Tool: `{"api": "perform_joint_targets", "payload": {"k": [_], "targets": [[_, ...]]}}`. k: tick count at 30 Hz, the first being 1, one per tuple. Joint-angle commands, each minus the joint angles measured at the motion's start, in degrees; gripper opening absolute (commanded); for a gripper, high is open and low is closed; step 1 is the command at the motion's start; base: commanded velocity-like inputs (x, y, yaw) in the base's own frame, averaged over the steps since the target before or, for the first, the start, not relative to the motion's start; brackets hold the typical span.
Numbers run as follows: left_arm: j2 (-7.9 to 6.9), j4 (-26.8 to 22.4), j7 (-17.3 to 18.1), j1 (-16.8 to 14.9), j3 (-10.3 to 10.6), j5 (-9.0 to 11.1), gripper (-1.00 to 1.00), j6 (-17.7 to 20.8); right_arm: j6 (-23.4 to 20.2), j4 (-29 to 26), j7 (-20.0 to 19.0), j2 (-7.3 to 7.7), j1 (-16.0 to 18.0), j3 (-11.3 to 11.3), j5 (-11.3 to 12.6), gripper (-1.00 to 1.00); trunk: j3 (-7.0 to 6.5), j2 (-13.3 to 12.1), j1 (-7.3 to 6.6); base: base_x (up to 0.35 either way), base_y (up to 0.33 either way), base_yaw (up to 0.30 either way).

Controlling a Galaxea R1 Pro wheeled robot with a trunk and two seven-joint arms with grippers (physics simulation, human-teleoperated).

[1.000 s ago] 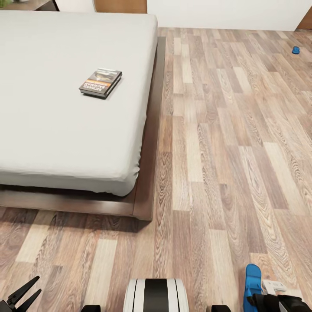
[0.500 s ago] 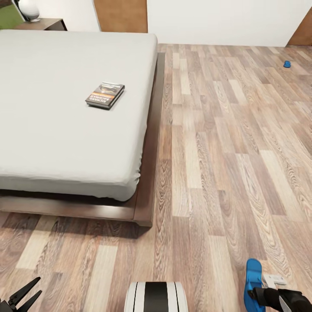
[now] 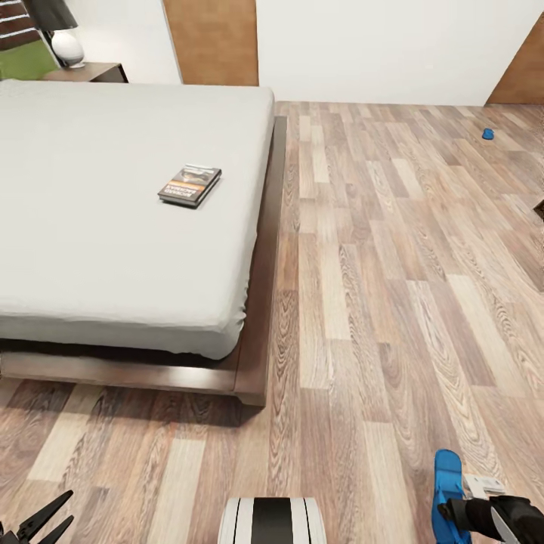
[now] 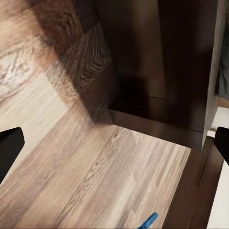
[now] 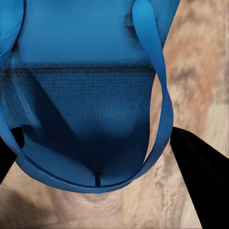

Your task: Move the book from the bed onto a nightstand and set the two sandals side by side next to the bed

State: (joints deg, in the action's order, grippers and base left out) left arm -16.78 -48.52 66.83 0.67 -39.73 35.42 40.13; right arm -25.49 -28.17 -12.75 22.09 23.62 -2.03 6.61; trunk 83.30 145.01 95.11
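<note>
right gripper point(image 3: 483, 514) grasps a blue sandal point(image 3: 448, 495), near right. left gripper point(image 3: 41, 521) spread. book point(image 3: 190, 185) on bed point(image 3: 113, 249); far-right blue speck point(image 3: 488, 134), probably second sandal.

Three cameras, one bedroom floor

The head view looks forward and down from high up, taking in the bed point(image 3: 128, 211), the plank floor point(image 3: 378, 302) and the far wall. The left wrist view hangs low, facing floor planks and dark wood (which piece, I cannot tell). The right wrist view sits very close on a blue sandal point(image 5: 90, 100), the one at the head view's lower right point(image 3: 447, 491); all three views share the wood floor.
</note>
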Motion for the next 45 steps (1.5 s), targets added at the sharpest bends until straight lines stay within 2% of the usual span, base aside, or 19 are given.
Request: {"api": "perform_joint_targets", "payload": {"k": [1,6,10,20,26,31,38,45], "targets": [[-0.01,0.0,0.0,0.0,0.0,0.2,1.00,0.5,-1.3,-0.7,0.0,0.07,0.0,-0.2,0.5,-1.00,-0.20,0.0,-0.03,0.000,0.000,0.000],[-0.01,0.0,-0.1,0.0,0.0,-0.6,1.00,0.4,-11.1,-5.6,0.6,0.28,0.4,-0.2,0.5,-1.00,-1.31,-0.1,-0.16,0.000,0.000,0.000],[-0.01,0.0,-0.1,0.0,0.0,-0.7,1.00,0.4,-16.8,-8.5,2.7,0.27,1.0,-0.2,0.5,-1.00,-2.19,-0.1,-0.26,0.000,0.000,0.000],[0.00,0.0,-0.2,0.0,-0.1,-0.8,1.00,0.3,-23.4,-9.8,4.0,0.29,1.8,-0.3,0.9,-1.00,-4.41,-0.3,-0.52,0.000,0.000,0.000],[0.25,-0.1,-0.2,0.0,-0.1,-0.7,1.00,0.2,-25.0,-9.7,3.9,0.17,1.9,-0.7,0.9,-1.00,-5.74,-0.3,-0.67,0.000,0.000,0.000],[0.25,-0.1,-0.2,0.0,0.0,-0.7,1.00,0.0,-25.1,-9.6,3.9,0.08,1.9,-2.0,1.1,-1.00,-6.84,-0.4,-0.80,0.000,0.000,0.000],[0.53,-0.3,-0.4,0.0,0.0,-0.7,1.00,-0.1,-25.2,-9.0,3.9,0.12,1.9,-6.2,1.0,-1.00,-8.39,-0.5,-0.98,0.000,0.000,0.000],[0.66,-0.5,-0.8,0.0,0.0,-0.7,1.00,-0.1,-25.2,-8.7,4.1,-0.53,1.9,-6.6,1.1,-1.00,-9.95,-0.6,-1.16,0.000,0.000,0.000]]}}
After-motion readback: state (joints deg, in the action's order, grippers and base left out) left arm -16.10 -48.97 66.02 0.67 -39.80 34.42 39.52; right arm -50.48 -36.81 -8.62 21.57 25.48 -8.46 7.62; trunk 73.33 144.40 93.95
